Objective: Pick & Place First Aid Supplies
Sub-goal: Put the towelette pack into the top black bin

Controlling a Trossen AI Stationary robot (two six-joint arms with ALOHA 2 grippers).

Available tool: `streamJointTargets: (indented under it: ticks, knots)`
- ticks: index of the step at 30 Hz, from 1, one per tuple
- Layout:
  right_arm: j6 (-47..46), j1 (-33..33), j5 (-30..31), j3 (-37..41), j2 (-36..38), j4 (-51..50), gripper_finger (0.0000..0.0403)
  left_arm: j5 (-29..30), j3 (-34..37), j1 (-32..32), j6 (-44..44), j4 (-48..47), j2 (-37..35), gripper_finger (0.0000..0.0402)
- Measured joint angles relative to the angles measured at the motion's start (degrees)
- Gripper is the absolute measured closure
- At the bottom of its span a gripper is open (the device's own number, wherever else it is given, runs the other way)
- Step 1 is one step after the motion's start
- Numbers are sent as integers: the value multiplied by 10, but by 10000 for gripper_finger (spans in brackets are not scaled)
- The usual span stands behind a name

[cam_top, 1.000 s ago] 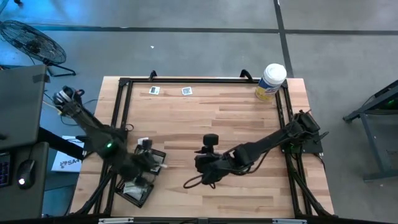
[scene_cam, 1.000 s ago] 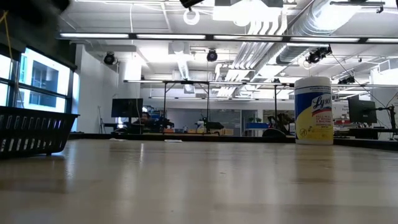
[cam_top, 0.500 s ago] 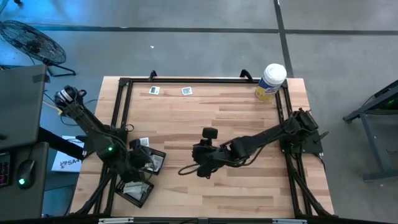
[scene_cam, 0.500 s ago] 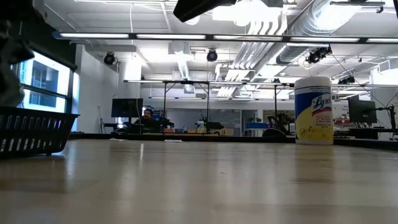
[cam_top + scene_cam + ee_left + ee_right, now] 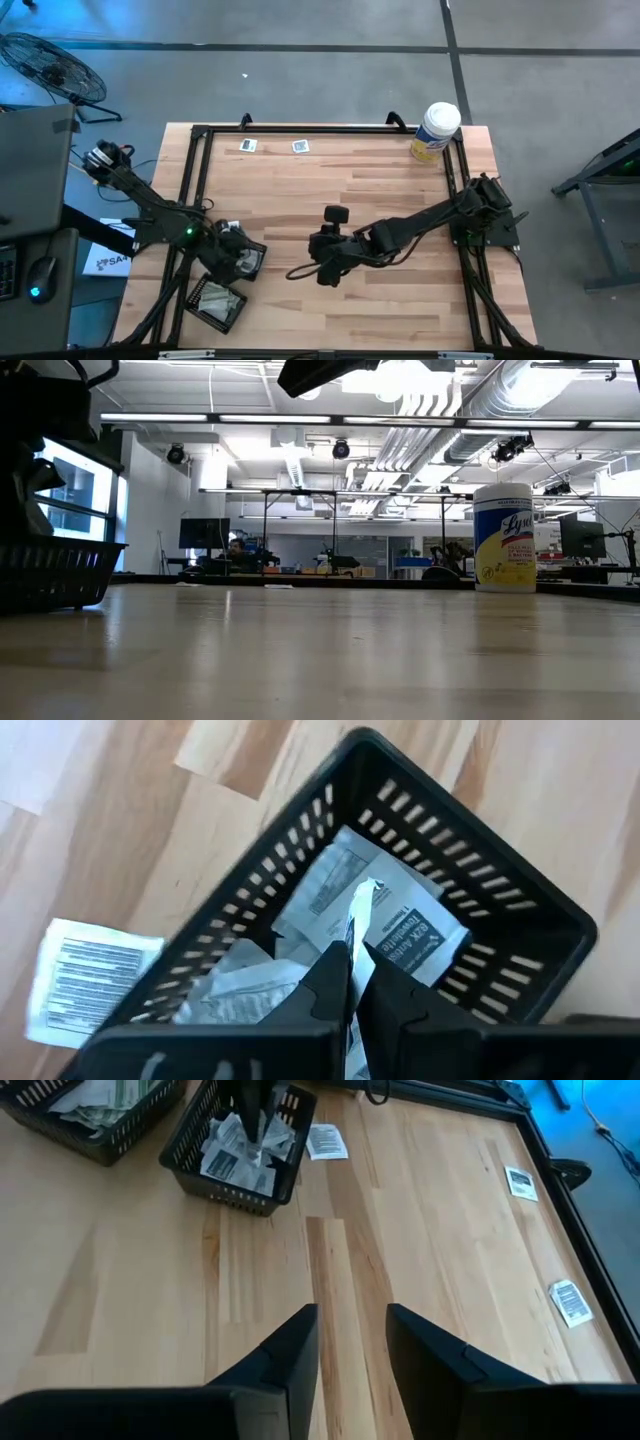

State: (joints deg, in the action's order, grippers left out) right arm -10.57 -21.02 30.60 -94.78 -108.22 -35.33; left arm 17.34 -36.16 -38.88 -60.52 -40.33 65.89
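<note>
From above, the left gripper (image 5: pixel 237 262) hangs over a black mesh tray (image 5: pixel 250 256) near the worktop's (image 5: pixel 400 300) left edge; a second mesh tray (image 5: pixel 216 303) sits just beside it, toward the front edge, with pale packets inside. The right gripper (image 5: pixel 325 255) rests over bare worktop, well apart from that tray toward the middle. Two loose packets (image 5: pixel 249 146) (image 5: pixel 299 147) lie far from the tray at the back edge, and a white canister (image 5: pixel 434 131) stands at the back right corner.

The low view shows the tray wall (image 5: pixel 55 572) at the left and the canister (image 5: pixel 503 538), whose label reads "Lysol"; the smaller print is too small to read.

In the left wrist view the fingers (image 5: pixel 335 982) are pinched together on a thin white wrapper (image 5: pixel 358 915), held upright over the tray's contents (image 5: pixel 400 925). One packet below reads partly "Antis…". Another packet (image 5: pixel 95 975) lies on the worktop just outside the tray wall, printed with lines I cannot read.

The right wrist view shows its fingers (image 5: pixel 290 1350) standing moderately apart, holding nothing, facing the tray (image 5: pixel 240 1150) from a distance.

Risk, as I judge it: the wrapper is pinched by an edge only, so it could slip or flutter on release and land outside the wall, like the packet already lying there.
</note>
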Motion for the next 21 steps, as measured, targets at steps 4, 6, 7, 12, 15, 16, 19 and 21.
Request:
streamJointTargets:
  ticks: [4,6,7,12,15,16,19,21]
  knots:
    - [3,0,-5,0,0,0,290,-18,0,4,22,1,0,390]
    - [5,2,-5,0,0,0,290,-17,-3,4,36,-5,0,381]
    - [5,4,-5,0,0,0,290,-12,-6,4,43,-10,0,373]
    - [4,17,-5,0,0,0,290,12,-23,4,81,-24,0,310]
    - [2,25,-9,0,0,0,290,10,-33,4,88,-45,0,268]
    - [2,27,-10,0,0,0,290,10,-36,4,89,-57,0,257]
    - [-3,32,-11,0,-2,0,290,22,-55,4,93,-98,0,233]
    - [-16,34,-11,0,-6,0,290,50,-67,4,93,-113,0,224]
